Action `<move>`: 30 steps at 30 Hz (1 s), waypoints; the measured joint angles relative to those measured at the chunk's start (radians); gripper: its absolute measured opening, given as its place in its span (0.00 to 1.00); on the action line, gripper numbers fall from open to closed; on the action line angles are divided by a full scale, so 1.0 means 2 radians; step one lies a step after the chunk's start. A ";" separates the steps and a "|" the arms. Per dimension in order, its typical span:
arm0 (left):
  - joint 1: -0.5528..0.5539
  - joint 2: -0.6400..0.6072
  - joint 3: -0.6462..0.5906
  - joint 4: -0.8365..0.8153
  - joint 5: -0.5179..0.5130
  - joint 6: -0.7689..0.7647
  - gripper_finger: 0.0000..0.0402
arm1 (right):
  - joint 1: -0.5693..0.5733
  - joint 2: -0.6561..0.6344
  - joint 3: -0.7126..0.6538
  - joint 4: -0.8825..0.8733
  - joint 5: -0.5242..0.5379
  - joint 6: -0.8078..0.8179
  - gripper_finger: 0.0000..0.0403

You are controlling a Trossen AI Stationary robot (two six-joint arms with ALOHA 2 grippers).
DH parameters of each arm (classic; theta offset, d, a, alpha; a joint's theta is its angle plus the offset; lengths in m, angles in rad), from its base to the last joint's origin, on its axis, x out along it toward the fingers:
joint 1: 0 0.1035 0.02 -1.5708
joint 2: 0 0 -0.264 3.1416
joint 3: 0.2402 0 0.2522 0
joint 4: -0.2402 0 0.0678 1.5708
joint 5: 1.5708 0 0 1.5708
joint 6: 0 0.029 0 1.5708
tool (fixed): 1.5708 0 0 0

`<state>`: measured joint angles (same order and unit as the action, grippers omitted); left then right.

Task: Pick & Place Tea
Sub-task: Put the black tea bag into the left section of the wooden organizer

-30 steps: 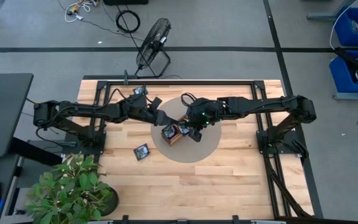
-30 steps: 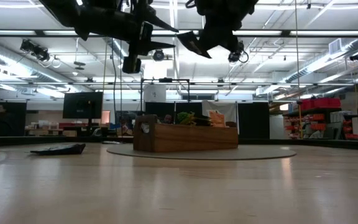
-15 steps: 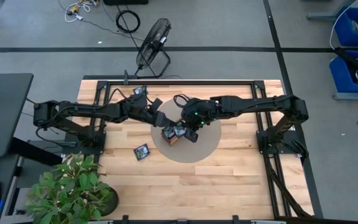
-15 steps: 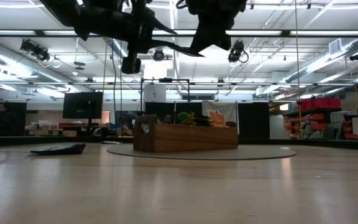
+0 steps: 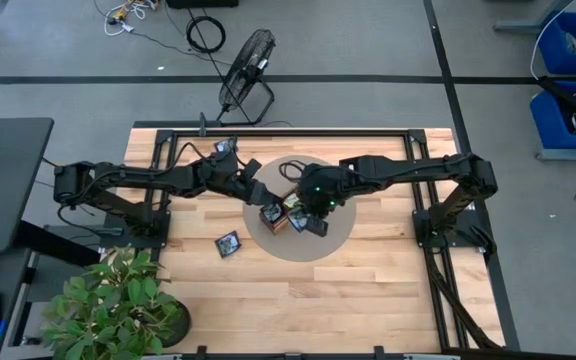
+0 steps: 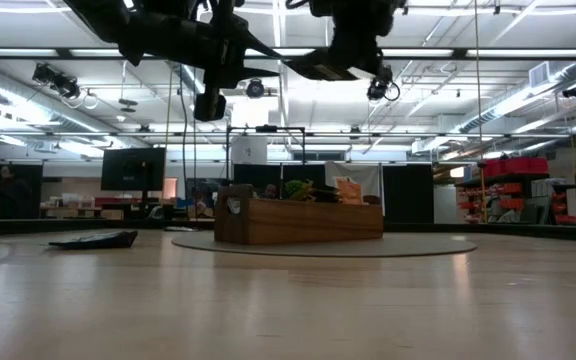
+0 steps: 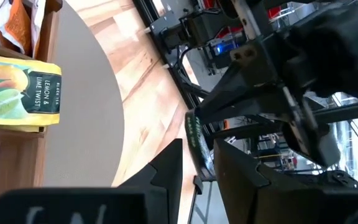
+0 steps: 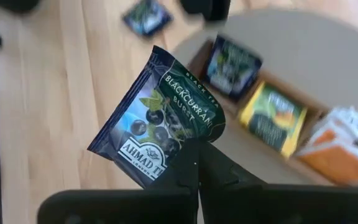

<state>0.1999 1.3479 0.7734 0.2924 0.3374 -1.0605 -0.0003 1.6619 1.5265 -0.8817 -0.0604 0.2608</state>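
Here, the scene by its parts:

Held packet: a dark navy blackcurrant tea packet [image 8: 157, 118] is pinched by one edge in the right gripper [image 8: 197, 163], whose fingers are pressed together on it; it hangs above the tray.

Packets in the tray: the right wrist view shows a navy packet [image 8: 232, 65] in one compartment, a yellow-green packet [image 8: 272, 118] in the next, and orange-and-white packets [image 8: 347, 140] in the third. The left wrist view shows the yellow lemon packet [image 7: 18, 93] in its compartment.

Loose packet: another navy packet [image 5: 228, 243] lies on the bare wood, well apart from the tray, on the left arm's side.

Tray: the brown wooden tray [image 6: 303, 222] stands on a round grey mat [image 5: 333, 232] near the middle of the table [image 5: 368, 300].

Right gripper in the high view: it hovers over the tray [image 5: 315, 212], reached in from the right.

Left gripper: it [image 5: 256, 190] hangs just beside the tray, above the mat's edge; its fingers [image 7: 166, 174] stand a narrow way apart with nothing between them.

Surroundings: a potted plant [image 5: 118, 305] at the table's near left corner, a floor fan [image 5: 246, 62] beyond the far edge.
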 joint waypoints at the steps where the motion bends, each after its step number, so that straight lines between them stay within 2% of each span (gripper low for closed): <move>1: 0.000 0.000 0.000 0.000 0.000 0.000 0.23 | -0.002 0.000 0.000 0.011 0.003 0.003 0.00; 5: 0.000 0.000 0.000 0.001 0.000 0.000 0.23 | -0.011 0.000 0.000 0.035 0.011 0.006 0.00; 12: -0.001 0.000 0.000 0.001 0.012 0.000 0.23 | -0.022 0.008 0.000 0.028 0.011 -0.003 0.00; 22: -0.001 0.000 0.000 0.001 0.013 0.000 0.23 | -0.013 0.008 0.000 0.052 -0.003 0.002 0.00; 25: -0.001 0.000 0.000 0.001 0.019 0.009 0.19 | -0.009 0.007 0.000 0.053 -0.003 -0.002 0.00; 30: 0.000 -0.001 0.000 0.001 0.038 0.014 0.03 | -0.010 0.006 0.000 0.054 0.007 -0.002 0.00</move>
<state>0.1991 1.3464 0.7731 0.2953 0.4133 -1.0335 -0.0199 1.6738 1.5265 -0.7731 -0.0460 0.2563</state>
